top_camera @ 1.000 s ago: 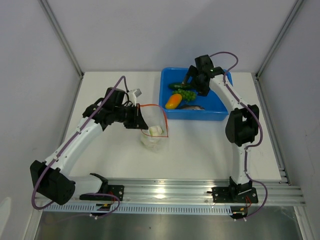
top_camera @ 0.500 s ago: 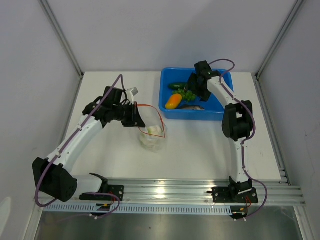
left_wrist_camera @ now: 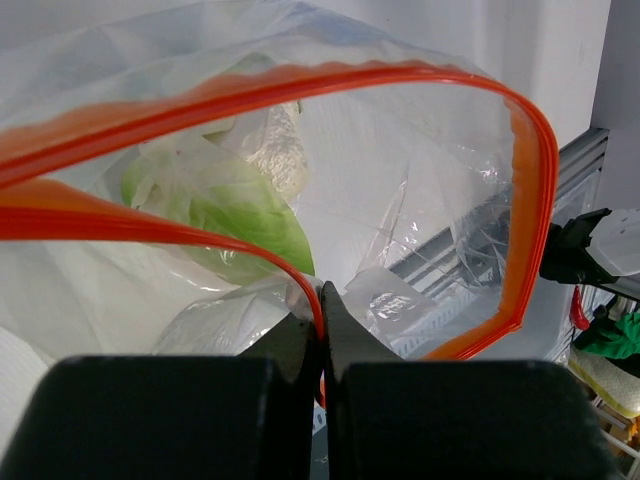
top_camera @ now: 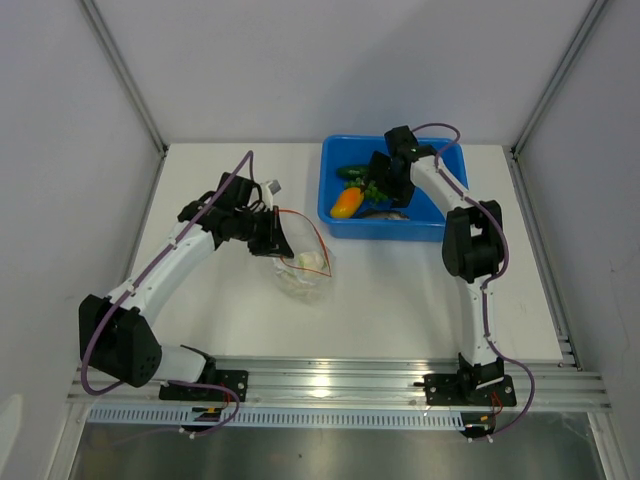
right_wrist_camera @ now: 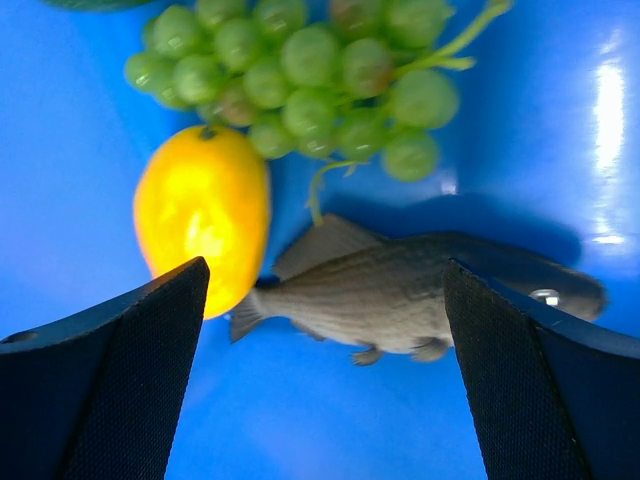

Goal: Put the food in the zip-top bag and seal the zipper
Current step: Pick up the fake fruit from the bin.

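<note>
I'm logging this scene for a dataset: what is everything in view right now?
table: one, white, under everything
bin: one, blue, table's far right
zip-top bag: one, clear, left of the bin
zipper: one, orange-red, along the bag's mouth
cauliflower: one, white with green leaves, inside the bag
mango: one, orange-yellow, in the bin
green cluster: one, bright green, in the bin
cucumber: one, dark green, in the bin
fish: one, grey, in the bin
left arm: one, white-black, jaws shut on the zipper
right arm: one, white-black, jaws open over the fish
</note>
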Robot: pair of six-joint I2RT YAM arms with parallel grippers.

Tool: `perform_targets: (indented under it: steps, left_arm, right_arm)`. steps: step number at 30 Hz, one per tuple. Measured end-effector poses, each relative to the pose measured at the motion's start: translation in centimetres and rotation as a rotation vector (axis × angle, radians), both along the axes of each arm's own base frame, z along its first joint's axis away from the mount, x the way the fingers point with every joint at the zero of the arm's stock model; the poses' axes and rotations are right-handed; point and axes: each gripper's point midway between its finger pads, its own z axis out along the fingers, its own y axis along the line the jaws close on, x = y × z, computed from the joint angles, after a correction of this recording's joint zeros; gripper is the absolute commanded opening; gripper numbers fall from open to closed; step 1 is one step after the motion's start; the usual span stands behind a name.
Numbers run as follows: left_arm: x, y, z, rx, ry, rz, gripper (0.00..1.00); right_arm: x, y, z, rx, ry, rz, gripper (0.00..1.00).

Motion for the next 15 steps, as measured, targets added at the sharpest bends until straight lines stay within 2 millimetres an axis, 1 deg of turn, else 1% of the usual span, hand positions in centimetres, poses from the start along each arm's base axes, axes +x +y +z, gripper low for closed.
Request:
perform_targets:
  steps: [5, 9, 13, 15]
  left_arm:
    - [-0.2, 0.2, -0.2, 0.013, 0.012, 0.002, 0.00]
    - [-0.5, 0.4, -0.4, 0.021, 0.019, -0.001, 0.00]
    - [-0.7, 0.5, -0.5, 0.027, 0.031, -0.002, 0.01]
    - [-0.8, 0.6, -0.5, 0.031, 0.033, -0.002, 0.01]
  right_arm:
    - [-0.1, 2.3, 1.0, 0.035, -0.023, 0.043, 0.99]
    - [0.7, 4.2, 1.7, 0.068, -0.053, 0.066, 0.99]
    - [1.7, 5.8, 1.3, 0.085, -0.071, 0.075, 0.99]
    - [1.8, 6.2, 0.5, 0.083, -0.061, 0.071, 0.99]
